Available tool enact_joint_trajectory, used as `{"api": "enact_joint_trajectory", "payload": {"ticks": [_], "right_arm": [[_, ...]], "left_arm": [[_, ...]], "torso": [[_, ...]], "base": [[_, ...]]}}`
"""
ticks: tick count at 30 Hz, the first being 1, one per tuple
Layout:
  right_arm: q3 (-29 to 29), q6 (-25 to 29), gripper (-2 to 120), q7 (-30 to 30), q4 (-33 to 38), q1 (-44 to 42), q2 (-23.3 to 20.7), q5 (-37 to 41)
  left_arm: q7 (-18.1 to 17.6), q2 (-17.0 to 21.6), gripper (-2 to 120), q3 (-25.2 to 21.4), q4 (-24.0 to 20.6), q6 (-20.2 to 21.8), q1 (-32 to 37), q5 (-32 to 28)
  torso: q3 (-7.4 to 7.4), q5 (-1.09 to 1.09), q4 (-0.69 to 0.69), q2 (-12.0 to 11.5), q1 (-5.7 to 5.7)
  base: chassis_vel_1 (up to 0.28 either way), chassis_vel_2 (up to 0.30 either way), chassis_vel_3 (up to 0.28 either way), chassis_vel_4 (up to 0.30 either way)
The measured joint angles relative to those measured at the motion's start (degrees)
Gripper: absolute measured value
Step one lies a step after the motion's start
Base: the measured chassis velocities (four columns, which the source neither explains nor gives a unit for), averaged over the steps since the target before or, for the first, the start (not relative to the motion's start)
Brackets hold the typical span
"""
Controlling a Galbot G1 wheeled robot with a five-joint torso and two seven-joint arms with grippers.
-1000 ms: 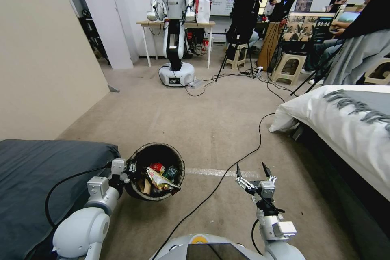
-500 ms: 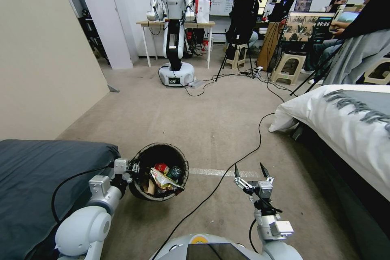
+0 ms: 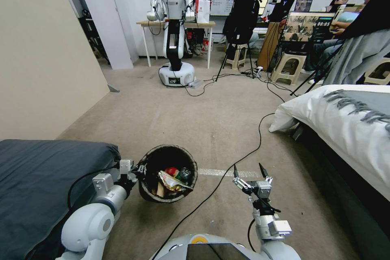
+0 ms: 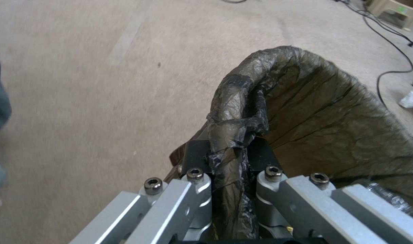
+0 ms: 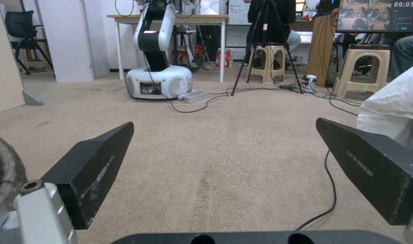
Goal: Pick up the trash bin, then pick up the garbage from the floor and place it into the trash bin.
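The left gripper [image 3: 140, 169] pinched the liner-covered rim of the small round trash bin [image 3: 167, 173], lined with a dark brownish-black bag, holding it over the beige carpet [image 3: 195, 122] beside the dark grey mattress's [image 3: 36, 183] corner. The right gripper [image 3: 248, 173] hung spread wide and empty above a black cable [image 3: 219, 183]. Crumpled red, yellow and green garbage [image 3: 172, 178] lay inside the bin.

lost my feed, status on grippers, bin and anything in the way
Left gripper shut on trash bin rim. Right gripper open, empty, above carpet. Garbage inside bin. Black cable across floor between the grippers.
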Motion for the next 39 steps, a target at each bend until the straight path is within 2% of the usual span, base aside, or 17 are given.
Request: {"api": "enact_joint_trajectory", "payload": {"ticks": [7, 16, 18, 23, 39], "right_arm": [[-0.1, 0.0, 100, 0.3, -0.1, 0.0, 0.0, 0.0], [-0.7, 0.1, 100, 0.4, -0.2, 0.1, -0.1, 0.0], [-0.7, 0.2, 100, 0.4, -0.2, 0.1, -0.2, 0.0], [-0.8, 0.2, 100, 0.4, -0.3, 0.1, -0.3, -0.1], [-1.4, 0.2, 100, 0.4, -0.4, 0.1, -0.4, -0.4]], "left_arm": [[-2.0, -0.9, 6, 0.2, 2.3, 0.2, -0.2, -1.8], [-7.0, -1.9, 6, 0.2, 6.1, 0.2, -0.8, -5.5], [-9.2, -2.0, 6, 0.2, 6.8, 0.1, -0.9, -7.5], [-11.4, -2.3, 6, 0.1, 8.4, 0.1, -0.9, -9.2], [-12.6, -2.7, 6, 0.0, 11.4, -0.1, -1.2, -9.2]], "torso": [[0.0, 0.0, -0.01, 0.0, 0.0], [0.0, 0.0, 0.0, 0.0, 0.0], [0.0, 0.0, 0.0, 0.0, 0.0], [0.0, 0.0, 0.0, 0.0, 0.0], [0.0, 0.02, 0.01, 0.0, 0.0]], "base": [[0.0, 0.0, 0.0, 0.0], [0.0, 0.0, 0.0, 0.0], [0.0, 0.0, 0.0, 0.0], [0.0, 0.0, 0.0, 0.0], [0.0, 0.0, 0.0, 0.0]]}}
